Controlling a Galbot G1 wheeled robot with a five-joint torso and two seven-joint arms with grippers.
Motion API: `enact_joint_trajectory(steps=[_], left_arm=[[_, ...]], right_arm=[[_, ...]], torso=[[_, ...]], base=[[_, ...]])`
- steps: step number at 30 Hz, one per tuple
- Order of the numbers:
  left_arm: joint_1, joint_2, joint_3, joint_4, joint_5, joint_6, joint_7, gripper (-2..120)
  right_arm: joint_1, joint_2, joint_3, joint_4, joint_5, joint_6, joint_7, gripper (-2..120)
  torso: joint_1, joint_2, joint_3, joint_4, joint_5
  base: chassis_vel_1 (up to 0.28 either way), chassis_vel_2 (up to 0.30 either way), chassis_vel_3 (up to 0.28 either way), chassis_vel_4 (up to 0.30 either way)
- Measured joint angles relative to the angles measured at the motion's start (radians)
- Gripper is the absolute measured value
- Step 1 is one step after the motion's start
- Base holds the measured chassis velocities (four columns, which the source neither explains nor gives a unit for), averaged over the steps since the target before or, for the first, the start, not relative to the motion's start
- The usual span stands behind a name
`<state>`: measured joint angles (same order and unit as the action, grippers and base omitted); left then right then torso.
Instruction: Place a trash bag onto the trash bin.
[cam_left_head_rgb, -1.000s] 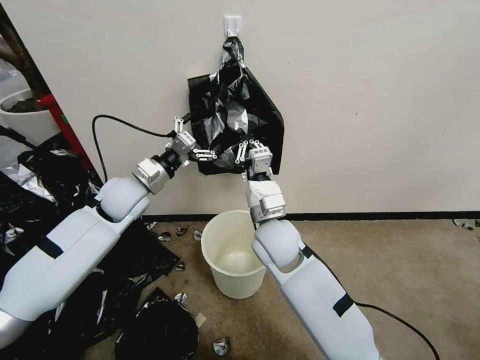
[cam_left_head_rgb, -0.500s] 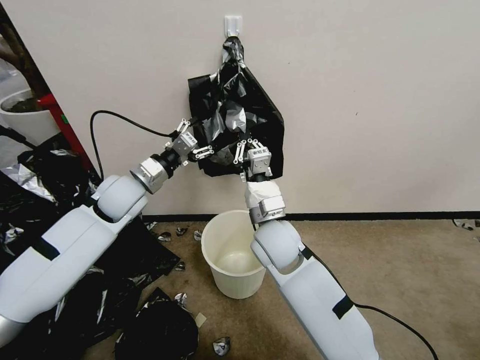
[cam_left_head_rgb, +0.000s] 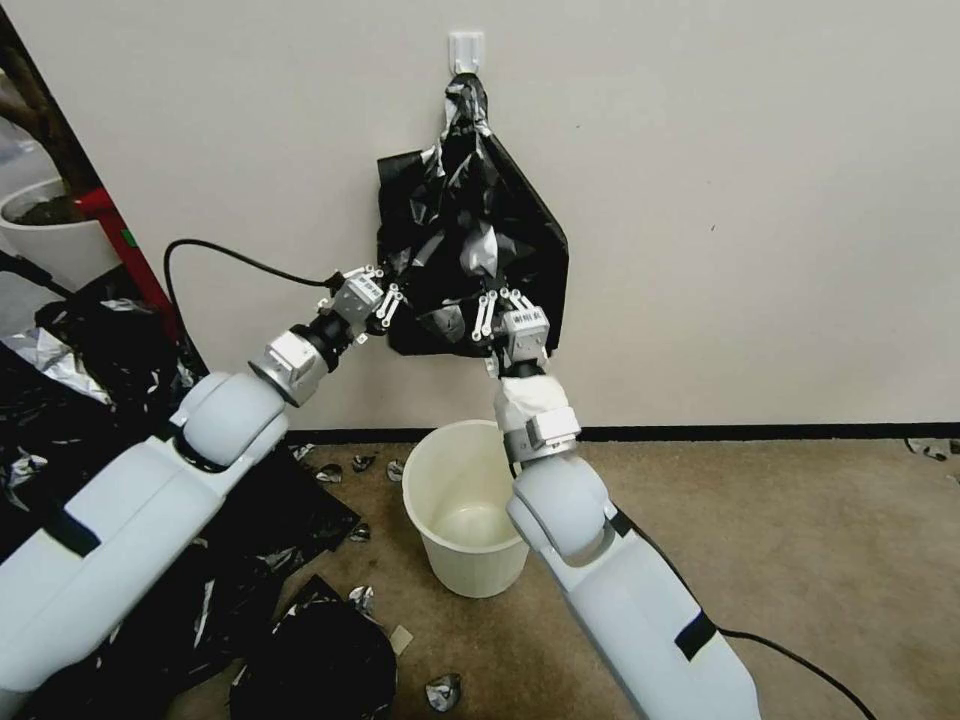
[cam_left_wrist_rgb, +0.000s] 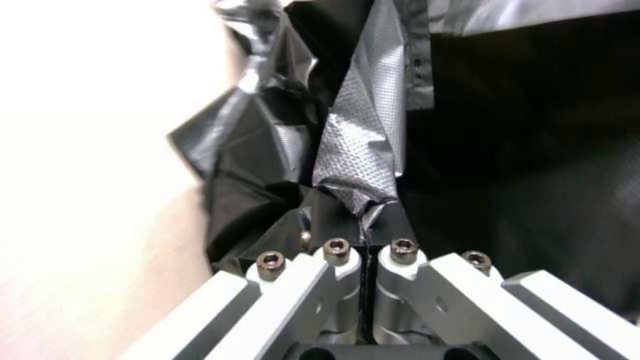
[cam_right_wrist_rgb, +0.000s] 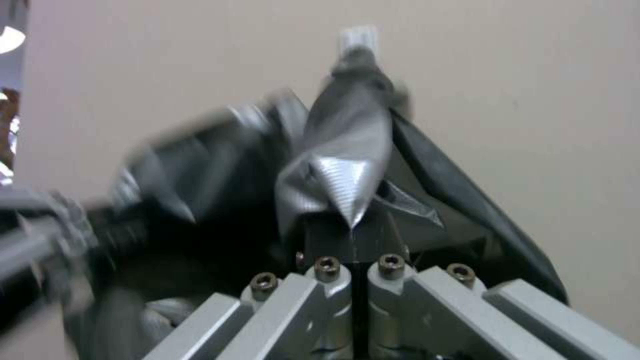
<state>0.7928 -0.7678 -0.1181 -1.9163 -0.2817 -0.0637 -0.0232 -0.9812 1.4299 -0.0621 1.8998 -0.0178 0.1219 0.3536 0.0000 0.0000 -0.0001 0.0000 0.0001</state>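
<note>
both tools (cam_left_head_rgb: 400, 298) pinching trash bag (cam_left_head_rgb: 470, 255) above trash bin (cam_left_head_rgb: 465, 520)

The left gripper (cam_left_head_rgb: 392, 306) now sits closed on the trash bag (cam_left_head_rgb: 470, 262), pulled toward nine o'clock; the right gripper (cam_left_head_rgb: 497, 312), also clamped, sits slightly lower.

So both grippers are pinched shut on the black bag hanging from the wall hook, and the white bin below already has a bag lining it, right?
Not quite. Both the left gripper and the right gripper are shut on the trash bag hanging from the wall hook, but the head view shows the trash bin bare inside, with no bag lining it.
</note>
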Motion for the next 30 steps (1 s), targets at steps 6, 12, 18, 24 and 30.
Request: enact_joint_trajectory(steps=[6,12,18,24,30], left_arm=[[0.261,-0.132,-0.133,-0.103,0.008,-0.028,-0.164,0],[0.412,-0.226,-0.213,-0.181,-0.004,-0.063,-0.182,0],[0.430,-0.256,-0.208,-0.230,-0.094,-0.097,-0.154,0],[0.428,-0.263,-0.191,-0.286,-0.178,-0.069,-0.124,0],[0.454,-0.281,-0.180,-0.306,-0.222,-0.051,-0.119,0]], right_arm=[[-0.161,0.011,0.040,0.066,-0.001,0.010,0.030,0],[-0.281,0.016,0.048,0.165,0.008,0.071,0.026,0],[-0.330,0.006,0.059,0.237,0.085,0.153,-0.056,0],[-0.352,-0.005,0.061,0.258,0.126,0.185,-0.119,0],[-0.389,-0.007,0.075,0.260,0.117,0.186,-0.116,0]], torso=[[0.000,0.000,0.000,0.0000,-0.0003],[0.000,0.000,0.000,0.0002,0.0000],[0.000,0.000,0.000,0.0000,-0.0001],[0.000,0.000,0.000,0.0000,0.0000],[0.000,0.000,0.000,0.0000,0.0000]], base=[[0.000,0.000,0.000,0.000],[0.000,0.000,0.000,0.000],[0.000,0.000,0.000,0.000],[0.000,0.000,0.000,0.000],[0.000,0.000,0.000,0.000]])
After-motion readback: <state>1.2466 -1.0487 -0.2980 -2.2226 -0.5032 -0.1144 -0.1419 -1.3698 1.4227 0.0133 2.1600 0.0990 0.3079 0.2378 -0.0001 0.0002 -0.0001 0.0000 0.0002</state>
